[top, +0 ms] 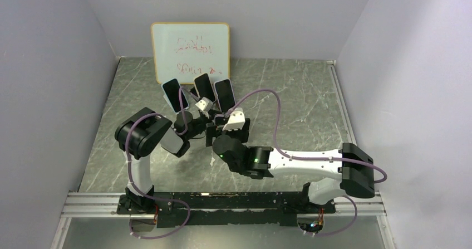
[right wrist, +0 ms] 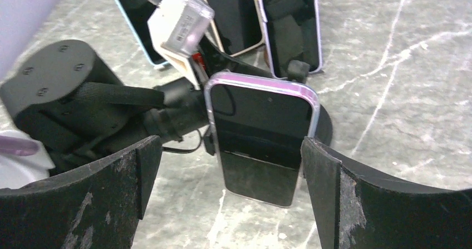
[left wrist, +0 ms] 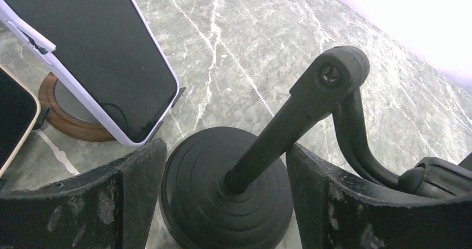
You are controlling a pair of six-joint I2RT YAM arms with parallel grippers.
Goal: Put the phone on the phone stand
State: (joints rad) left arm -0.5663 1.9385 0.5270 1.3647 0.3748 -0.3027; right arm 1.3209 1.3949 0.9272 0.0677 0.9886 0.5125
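Note:
The phone [right wrist: 261, 132], in a lilac case with a dark screen, leans upright on the black phone stand [left wrist: 222, 188]. My right gripper [right wrist: 231, 143] is open; its fingers [right wrist: 334, 188] flank the phone's lower half without gripping it. The stand has a round ribbed base, a slanted stem and a curved cradle arm [left wrist: 356, 126]. My left gripper [left wrist: 225, 149] is open, with one finger [left wrist: 139, 188] on each side of the base. In the top view both grippers meet mid-table, left [top: 200, 127] and right [top: 222, 131], and hide the phone.
Three other phones [top: 204, 86] stand on their own stands just behind the grippers, one on a round wooden base [left wrist: 61, 115]. A whiteboard [top: 190, 51] leans on the back wall. Grey walls close in the marble table [top: 300, 110] on both sides.

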